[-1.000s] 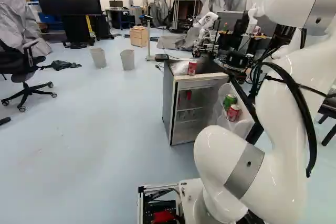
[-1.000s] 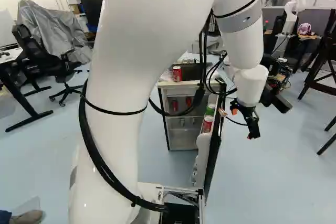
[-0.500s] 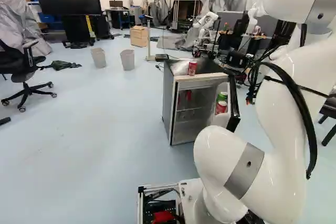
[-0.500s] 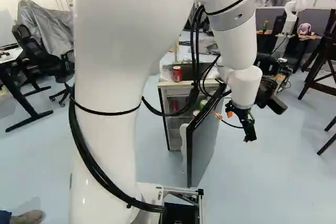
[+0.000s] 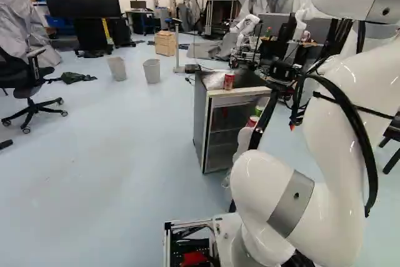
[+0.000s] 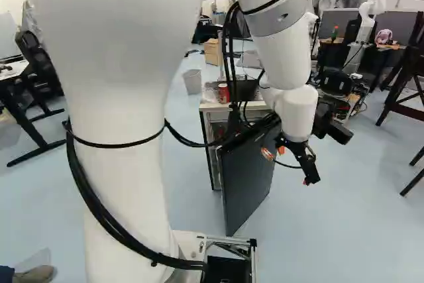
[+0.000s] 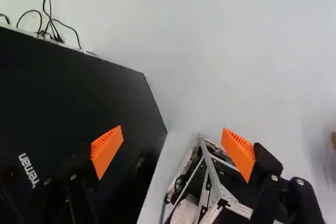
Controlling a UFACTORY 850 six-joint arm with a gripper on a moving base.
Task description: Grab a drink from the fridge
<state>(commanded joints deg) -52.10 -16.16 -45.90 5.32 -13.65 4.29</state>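
Note:
The fridge (image 5: 212,126) stands with its door part open; its dark outer face (image 6: 248,180) shows in the right base view. On the fridge top is a red can (image 5: 229,80). A red can (image 5: 252,120) and a green can (image 5: 259,110) sit inside the door, partly hidden by its edge. My gripper (image 6: 289,167) is beside the door's outer side. In the wrist view the gripper (image 7: 173,142) stands open, holding nothing, one finger over the black door (image 7: 79,98) and the other past its edge. Whether it touches the door I cannot tell.
Two waste bins (image 5: 152,71) and a wooden cabinet (image 5: 165,43) stand farther back. Another robot (image 5: 245,29) is behind the fridge. An office chair (image 5: 31,85) is at the left of the left base view. Part of my base frame (image 7: 210,182) shows below the gripper.
The fridge door has swung partway toward closed, covering more of the fridge front in the right base view. My arm and gripper have moved left with it. The base has stayed put.

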